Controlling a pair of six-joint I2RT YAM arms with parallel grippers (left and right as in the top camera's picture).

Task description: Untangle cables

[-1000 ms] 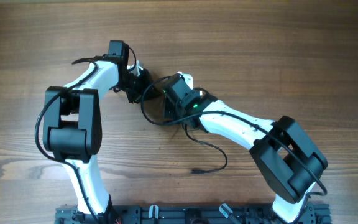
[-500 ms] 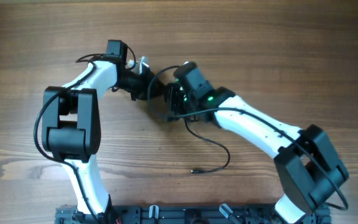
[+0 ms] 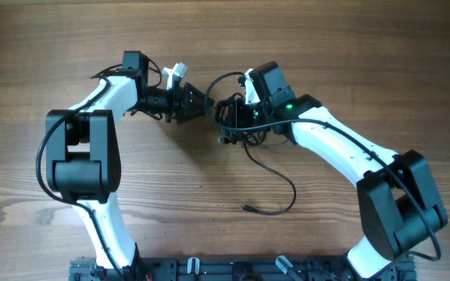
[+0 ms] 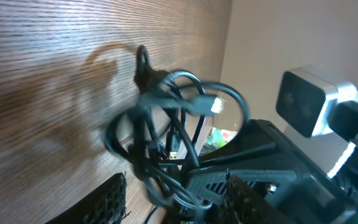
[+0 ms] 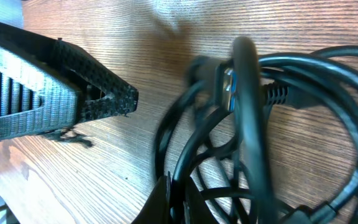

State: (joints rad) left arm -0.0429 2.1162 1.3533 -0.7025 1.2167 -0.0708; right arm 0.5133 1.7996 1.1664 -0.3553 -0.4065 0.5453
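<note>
From above, the cables (image 3: 235, 122) sit bunched just right of the frame's centre, on the tip of the right gripper (image 3: 227, 117). One cord loops up above the bunch. Another trails down the wooden table (image 3: 326, 47) toward the lower middle and ends in a small plug (image 3: 246, 208). The left gripper (image 3: 203, 105) points rightward at the bunch from just beside it, with a small gap showing between them (at this angle I cannot read how its jaws stand).

The left wrist view settles that. Its two textured fingers (image 4: 112, 198) stand apart at the bottom of the frame, and the knot hangs above and between them, off the table and casting a blurred shadow on the wood. Whether any strand touches a pad, I cannot tell.

In the right wrist view the tangle fills the right half of the frame, with the left gripper's ribbed tip in the upper left, apart from the cords. The right gripper's own fingers are a narrow dark wedge at the bottom edge, drawn together on the strands.

My reading is that the knot is lifted and presented and the separating pull has not begun. The next move calls for the left gripper to close on one outer loop and draw it away leftward.
</note>
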